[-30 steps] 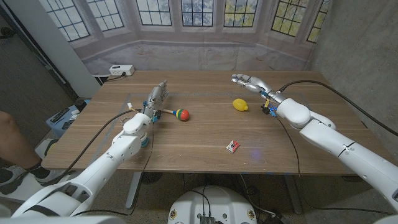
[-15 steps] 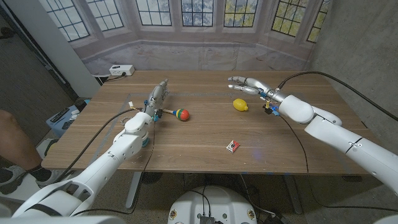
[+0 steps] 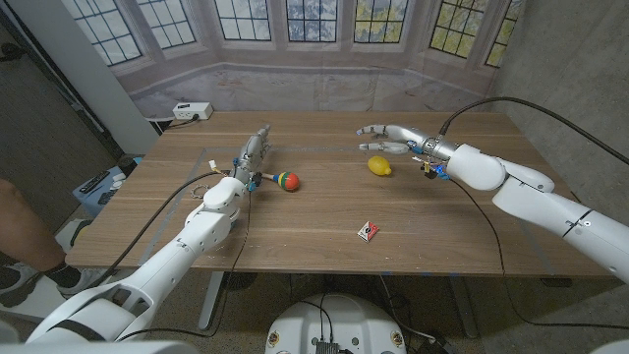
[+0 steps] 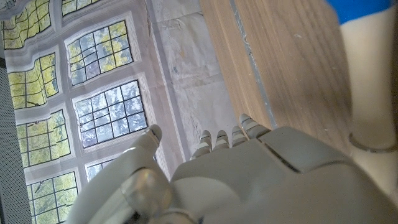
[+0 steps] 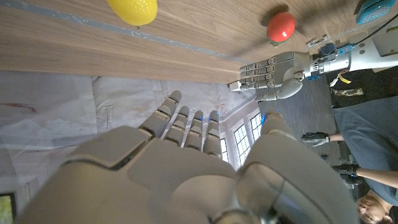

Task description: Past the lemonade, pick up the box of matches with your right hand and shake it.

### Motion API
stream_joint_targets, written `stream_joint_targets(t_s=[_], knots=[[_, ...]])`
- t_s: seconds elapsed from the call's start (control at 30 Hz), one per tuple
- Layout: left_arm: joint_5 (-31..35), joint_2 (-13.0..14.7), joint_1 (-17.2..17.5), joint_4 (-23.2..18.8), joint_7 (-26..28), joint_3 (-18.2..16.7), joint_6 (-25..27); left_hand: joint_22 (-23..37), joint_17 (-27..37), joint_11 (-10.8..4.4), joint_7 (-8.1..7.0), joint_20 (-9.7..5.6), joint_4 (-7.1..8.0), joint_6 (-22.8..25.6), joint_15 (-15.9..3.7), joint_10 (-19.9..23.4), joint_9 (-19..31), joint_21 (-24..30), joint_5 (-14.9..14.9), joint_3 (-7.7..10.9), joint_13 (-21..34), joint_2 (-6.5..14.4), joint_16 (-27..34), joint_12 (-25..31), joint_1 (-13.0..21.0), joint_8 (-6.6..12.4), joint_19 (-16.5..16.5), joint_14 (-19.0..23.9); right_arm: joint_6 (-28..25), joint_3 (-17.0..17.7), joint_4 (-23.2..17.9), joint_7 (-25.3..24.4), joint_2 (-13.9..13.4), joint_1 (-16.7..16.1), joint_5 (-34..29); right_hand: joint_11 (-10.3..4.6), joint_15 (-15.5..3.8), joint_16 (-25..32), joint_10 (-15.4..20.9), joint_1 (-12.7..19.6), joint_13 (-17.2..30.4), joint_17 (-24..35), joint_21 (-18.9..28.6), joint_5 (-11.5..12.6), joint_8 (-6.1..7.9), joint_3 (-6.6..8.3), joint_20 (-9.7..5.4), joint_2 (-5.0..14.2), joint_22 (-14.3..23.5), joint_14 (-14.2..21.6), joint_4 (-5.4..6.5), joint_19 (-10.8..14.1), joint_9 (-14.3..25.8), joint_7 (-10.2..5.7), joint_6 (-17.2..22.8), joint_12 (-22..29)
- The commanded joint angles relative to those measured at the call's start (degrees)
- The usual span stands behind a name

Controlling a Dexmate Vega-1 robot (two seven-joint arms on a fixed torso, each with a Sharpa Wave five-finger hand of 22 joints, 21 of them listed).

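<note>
Right hand [image 3: 388,137] empty, fingers spread, above table beyond lemon [image 3: 380,165].
Matchbox [image 3: 369,231] untouched near front edge; left hand [image 3: 254,149] empty, fingers straight.

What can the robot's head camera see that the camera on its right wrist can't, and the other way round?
The head view gives you the little matchbox lying near the table's front edge, and a white power strip on the far left corner. The right wrist view gives you a person's gloved hand and grey sleeve past the table. Both views have the yellow lemon, the colourful toy, the wooden table, the windows, the left hand and the right hand, each holding nothing.
</note>
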Motion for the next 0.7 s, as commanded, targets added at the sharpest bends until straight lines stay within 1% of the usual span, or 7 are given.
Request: stream_joint_targets(t_s=[0.03,0.13,0.27,0.4,0.5,0.7], knots=[[0.3,0.1,0.9,-1.7,1.1,0.3,1.1,0.2,0.2,0.38,0.17,0.56,-0.30,0.5,0.31,-0.1,0.1,0.0,0.3,0.29,0.2,0.0,-0.1,-0.1,0.7,-0.14,0.1,-0.3,1.1,0.6,-3.2,2.6,-3.0,-0.3,-6.7,-0.12,-1.33,0.4,-0.7,1.2,0.3,0.0,0.5,-0.1,0.14,0.17,-0.09,-0.10,0.1,0.5,-0.77,0.4,0.1,-0.38,0.6,-0.3],[0.4,0.4,1.3,-2.5,1.5,0.3,1.4,0.2,0.2,0.36,0.16,0.60,-0.32,0.5,0.29,-0.1,0.1,-0.1,0.3,0.31,0.3,0.0,-0.1,-0.1,0.7,-0.14,0.1,-0.3,1.7,0.2,-3.8,5.1,-3.9,0.5,-8.0,0.02,-1.30,0.2,-1.3,1.8,0.3,0.0,0.4,0.0,0.07,0.33,-0.06,-0.28,0.1,0.2,-1.31,0.4,0.1,-0.38,0.6,-0.5],[0.5,0.5,1.7,-3.0,1.9,0.3,1.7,0.2,0.2,0.39,0.16,0.55,-0.37,0.5,0.33,-0.1,0.1,0.0,0.3,0.34,0.3,0.0,-0.1,-0.1,0.7,-0.16,0.1,-0.3,2.2,0.0,-4.3,7.4,-4.3,1.1,-9.2,0.05,-1.11,-0.1,-2.1,2.6,0.3,-0.1,0.3,0.0,-0.05,0.52,0.39,-0.63,0.1,-0.3,-2.02,0.2,0.1,-0.64,0.6,-0.7],[0.6,0.5,2.0,-3.4,2.3,0.3,1.8,0.2,0.2,0.37,0.11,0.61,-0.41,0.5,0.29,-0.1,0.1,-0.1,0.3,0.37,0.3,0.0,-0.1,-0.2,0.7,-0.17,0.1,-0.3,3.0,-0.2,-4.5,9.0,-4.6,1.6,-10.6,0.31,-0.83,-0.4,-3.2,3.5,0.3,-0.1,0.1,0.1,-0.27,0.60,0.75,-1.17,0.1,-1.0,-2.67,-0.2,0.1,-2.11,0.5,-0.8],[0.8,0.6,2.1,-3.7,2.6,0.3,1.9,0.2,0.2,0.41,0.16,0.57,-0.43,0.6,0.39,-0.1,0.1,-0.1,0.3,0.39,0.3,0.0,-0.1,-0.2,0.6,-0.16,0.1,-0.2,3.6,-0.2,-4.6,9.9,-4.8,1.8,-11.4,0.37,-0.47,-0.5,-3.8,3.9,0.3,-0.1,0.0,0.1,-0.33,0.65,1.05,-1.34,0.2,-1.3,-2.86,-0.4,0.1,-3.26,0.6,-0.8],[1.1,0.7,2.2,-4.4,3.1,0.4,2.2,0.2,0.2,0.38,0.20,0.62,-0.48,0.7,0.35,-0.1,0.2,-0.1,0.3,0.43,0.3,0.0,-0.1,-0.2,0.6,-0.13,0.1,-0.3,5.1,-0.4,-5.0,12.3,-5.4,2.7,-13.3,0.69,-0.30,-0.7,-4.3,4.2,0.3,-0.1,-0.1,0.1,-0.47,0.66,1.28,-1.63,0.2,-1.9,-3.04,-0.8,0.2,-3.61,0.4,-0.8]])
